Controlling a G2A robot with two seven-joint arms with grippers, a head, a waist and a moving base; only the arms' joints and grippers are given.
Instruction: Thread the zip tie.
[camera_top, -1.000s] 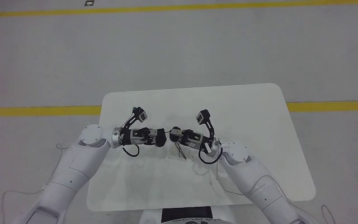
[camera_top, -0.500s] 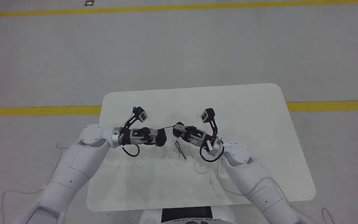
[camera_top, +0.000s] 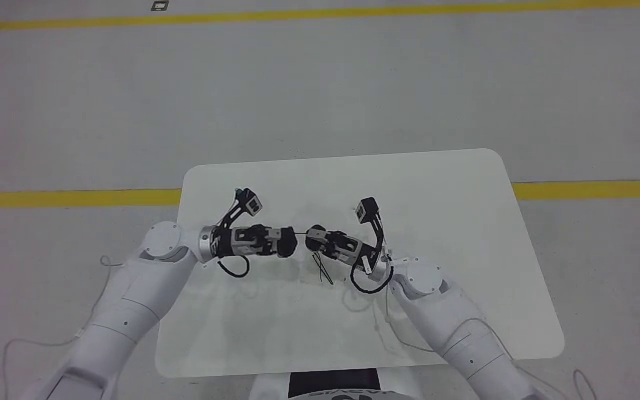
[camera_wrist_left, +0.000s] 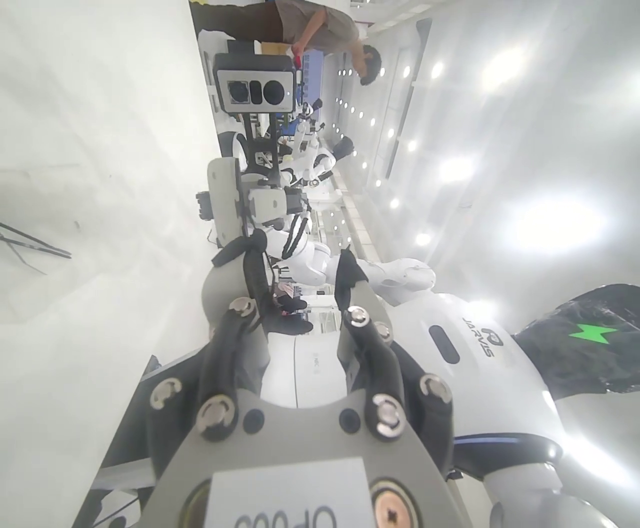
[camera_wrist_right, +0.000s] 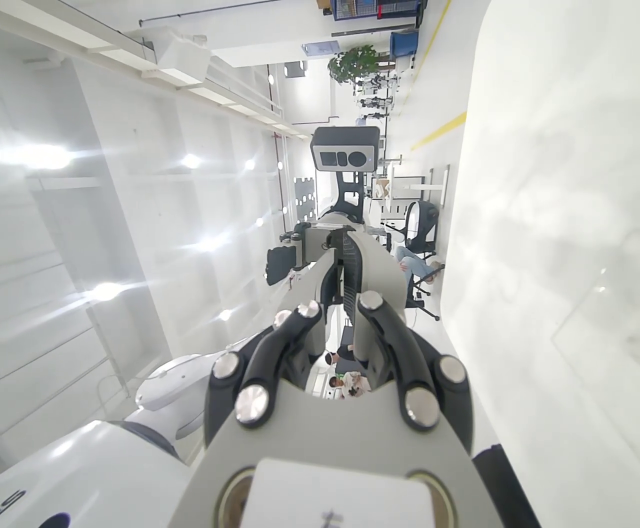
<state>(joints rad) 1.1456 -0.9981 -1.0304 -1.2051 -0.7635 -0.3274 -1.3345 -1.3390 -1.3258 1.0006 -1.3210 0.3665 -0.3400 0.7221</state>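
Observation:
My two grippers face each other tip to tip above the middle of the white table. The left gripper is open, with a clear gap between its black-tipped fingers and nothing in it. Close in front of it is the right gripper. Its fingers are drawn together on a thin black zip tie, which is hard to make out in the top view. In the left wrist view the right gripper shows just beyond my left fingertips.
A few loose black zip ties lie on the table just below the grippers, toward the front edge. The table's edges are well away from both grippers' tips.
Half a second ago the right gripper had drawn back and away from the left one. It is now close to the left gripper's tips again. The left arm has barely shifted.

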